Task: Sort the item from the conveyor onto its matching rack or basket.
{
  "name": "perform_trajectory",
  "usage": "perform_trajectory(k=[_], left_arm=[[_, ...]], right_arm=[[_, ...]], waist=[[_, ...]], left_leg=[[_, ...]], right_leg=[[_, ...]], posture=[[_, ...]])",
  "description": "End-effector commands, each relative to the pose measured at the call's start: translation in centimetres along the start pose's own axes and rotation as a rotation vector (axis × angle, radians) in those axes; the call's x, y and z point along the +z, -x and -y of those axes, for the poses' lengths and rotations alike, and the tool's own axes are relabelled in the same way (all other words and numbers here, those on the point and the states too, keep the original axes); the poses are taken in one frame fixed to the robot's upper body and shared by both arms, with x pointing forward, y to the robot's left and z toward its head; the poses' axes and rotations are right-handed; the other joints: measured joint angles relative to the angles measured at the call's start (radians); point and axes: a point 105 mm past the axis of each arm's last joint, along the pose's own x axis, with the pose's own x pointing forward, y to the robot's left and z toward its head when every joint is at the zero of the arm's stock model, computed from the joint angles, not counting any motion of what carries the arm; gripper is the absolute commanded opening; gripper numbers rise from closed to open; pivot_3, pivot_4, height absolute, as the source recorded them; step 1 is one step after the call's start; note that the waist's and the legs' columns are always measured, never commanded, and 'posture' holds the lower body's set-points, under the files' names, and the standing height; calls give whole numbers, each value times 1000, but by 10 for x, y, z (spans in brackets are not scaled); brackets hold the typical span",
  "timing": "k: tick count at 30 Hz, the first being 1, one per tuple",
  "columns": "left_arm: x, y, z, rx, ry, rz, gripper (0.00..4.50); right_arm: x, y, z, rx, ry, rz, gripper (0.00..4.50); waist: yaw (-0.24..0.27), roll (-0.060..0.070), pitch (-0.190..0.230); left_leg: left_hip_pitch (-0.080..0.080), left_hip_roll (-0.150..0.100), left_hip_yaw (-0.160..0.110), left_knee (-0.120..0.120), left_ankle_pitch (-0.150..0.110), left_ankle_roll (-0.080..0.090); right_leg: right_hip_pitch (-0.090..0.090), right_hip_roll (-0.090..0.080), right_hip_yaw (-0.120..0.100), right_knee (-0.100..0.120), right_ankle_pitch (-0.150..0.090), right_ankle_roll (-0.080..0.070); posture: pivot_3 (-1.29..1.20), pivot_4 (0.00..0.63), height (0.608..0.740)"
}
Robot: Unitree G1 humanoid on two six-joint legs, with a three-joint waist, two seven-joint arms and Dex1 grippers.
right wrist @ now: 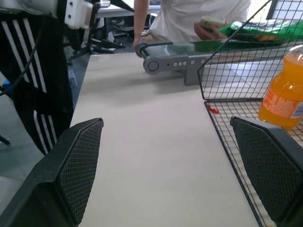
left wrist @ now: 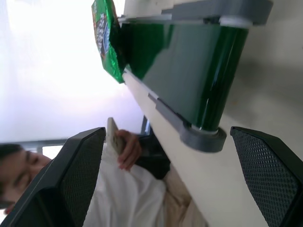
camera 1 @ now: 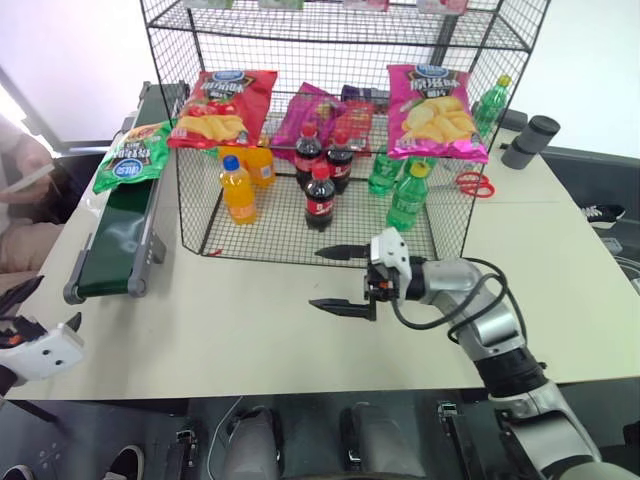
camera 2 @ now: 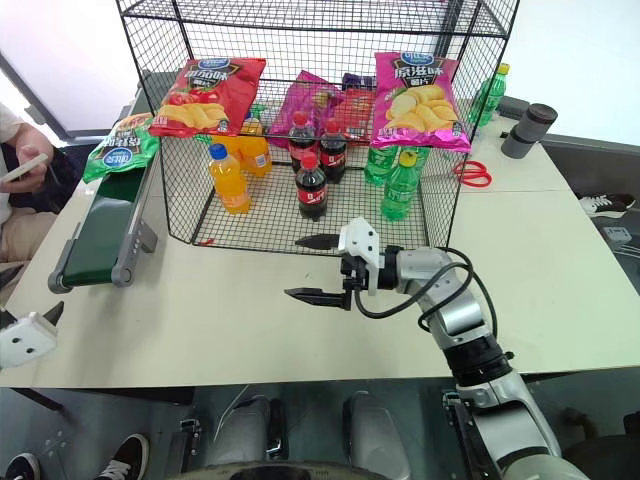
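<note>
The green crisps bag point(camera 1: 135, 155) lies on the far end of the dark green conveyor point(camera 1: 118, 240), at the table's left; the left wrist view looks along the belt point(left wrist: 189, 61) to the bag point(left wrist: 106, 38). The tall black wire rack point(camera 1: 330, 25) stands behind the table's middle. My left gripper point(camera 1: 50, 303) hovers open and empty off the table's front left corner, short of the conveyor's near roller. Over the table's middle, in front of the rack, my right gripper point(camera 1: 328, 278) is open, pointing left, with nothing in it.
On the rack's sloped shelf lean a red crisps bag point(camera 1: 222, 105), a purple bag point(camera 1: 320, 115) and a pink bag point(camera 1: 435, 110). Below them stand drink bottles, among them an orange one point(camera 1: 238, 190) and a cola point(camera 1: 320, 197). Red scissors point(camera 1: 472, 183) and a grey cup point(camera 1: 530, 140) are at right. A person point(camera 2: 25, 170) with a phone sits left.
</note>
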Motion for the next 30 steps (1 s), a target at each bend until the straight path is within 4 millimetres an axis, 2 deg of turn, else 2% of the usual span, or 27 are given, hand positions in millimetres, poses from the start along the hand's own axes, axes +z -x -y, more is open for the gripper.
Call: perform_trajectory(k=[1, 6, 13, 19, 23, 30], left_arm=[[-1, -2, -11, 36, -6, 1, 4500], [6, -10, -4, 1, 4, 34, 4500], [12, -19, -4, -3, 5, 62, 4500], [17, -22, -4, -15, 0, 87, 4500], [18, -23, -5, -7, 5, 87, 4500], [23, -25, -5, -12, 4, 98, 4500]], right_arm=[[8, 6, 2, -8, 35, 18, 4476], [7, 13, -5, 34, 32, 10, 4476], [12, 10, -3, 36, -23, 52, 4476], [23, 12, -1, 34, -71, 121, 4476], [39, 12, 5, -32, -99, 259, 4476], [30, 8, 0, -39, -82, 227, 4476]], waist=[[1, 0, 0], [-1, -1, 0], [-4, -1, 0], [-2, -1, 0], [-3, -1, 0], [-2, -1, 0]], left_leg=[[0, 0, 0, 0, 0, 0], [0, 0, 0, 0, 0, 0], [0, 1, 0, 0, 0, 0], [0, 1, 0, 0, 0, 0], [0, 1, 0, 0, 0, 0], [0, 1, 0, 0, 0, 0]], right_leg=[[0, 0, 0, 0, 0, 0], [0, 0, 0, 0, 0, 0], [0, 1, 0, 1, 1, 2], [0, 1, 0, 1, 1, 2], [0, 1, 0, 1, 1, 2], [0, 1, 0, 1, 1, 3]], posture=[[0, 150, 740], [0, 150, 740], [0, 150, 740], [0, 150, 740], [0, 150, 740], [0, 150, 740]])
